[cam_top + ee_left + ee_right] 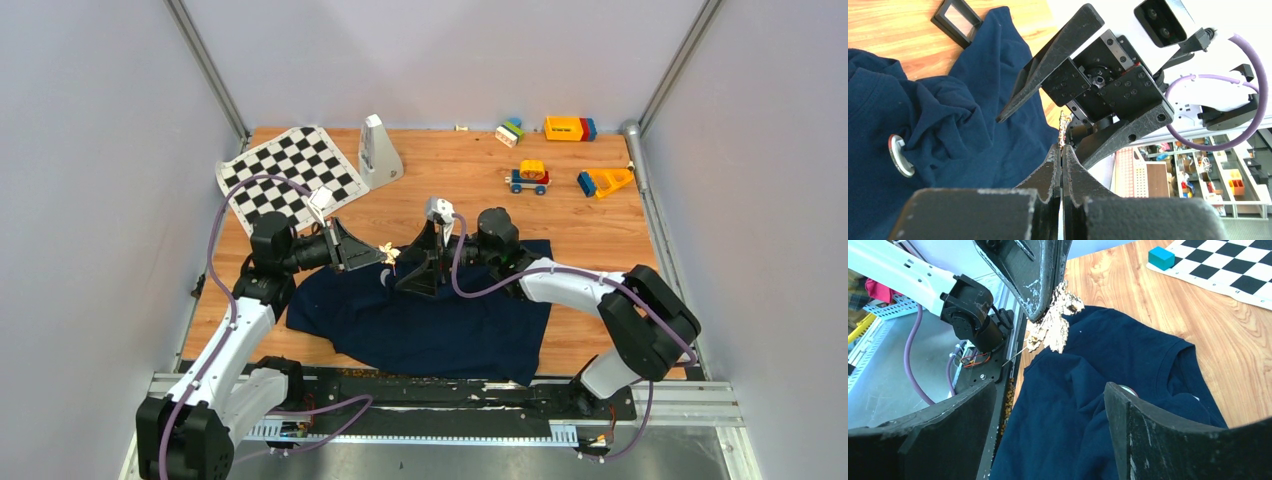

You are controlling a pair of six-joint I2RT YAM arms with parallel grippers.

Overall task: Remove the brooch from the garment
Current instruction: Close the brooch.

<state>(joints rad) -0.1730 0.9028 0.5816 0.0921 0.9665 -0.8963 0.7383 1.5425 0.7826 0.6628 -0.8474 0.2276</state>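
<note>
The brooch (1054,325), a glittery gold piece with a thin bare pin, is pinched in the tips of my left gripper (1062,147), which is shut on it. It hangs high above the collar end of the dark navy garment (440,325), and seems apart from the cloth. In the top view the brooch (388,254) sits between the two grippers. My right gripper (1050,390) is open and empty, hovering over the garment (1088,405) and facing the left gripper (374,257) at close range. A round silver disc (898,155) lies in the folds of the garment (958,130).
The chequered mat (290,175) with a blue cube (1161,257) lies at the back left, beside a white metronome-like object (378,150). Toy blocks and a small car (528,178) stand at the back right. A black square frame (955,20) lies by the garment.
</note>
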